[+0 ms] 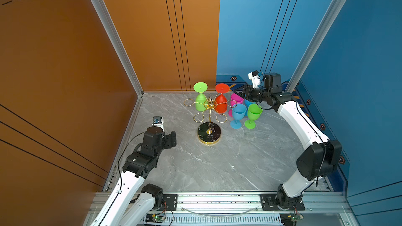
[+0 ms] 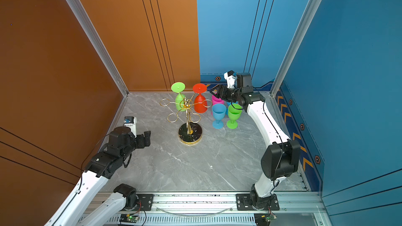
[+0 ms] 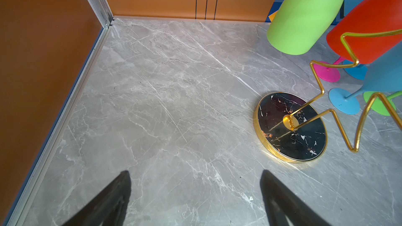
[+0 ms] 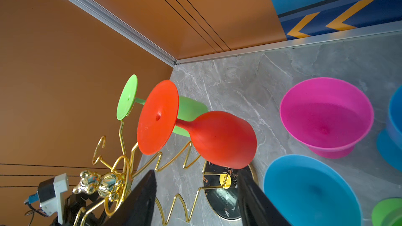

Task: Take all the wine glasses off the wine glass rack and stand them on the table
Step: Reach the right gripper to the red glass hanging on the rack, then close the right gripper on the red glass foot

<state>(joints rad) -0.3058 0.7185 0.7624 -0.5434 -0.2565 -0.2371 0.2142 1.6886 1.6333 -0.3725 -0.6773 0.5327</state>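
My right arm stretches high along the back wall, its gripper [image 1: 237, 93] apart and empty beside the red glass [image 1: 221, 105] hanging upside down on the rack [image 1: 209, 118]; only the wrist view shows my fingers [image 4: 139, 198] short of its bowl.

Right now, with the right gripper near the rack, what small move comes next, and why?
Probably ease the right gripper forward around the red wine glass. Its jaws stand apart with nothing between them, and that glass hangs upside down on the wine glass rack just ahead of it.
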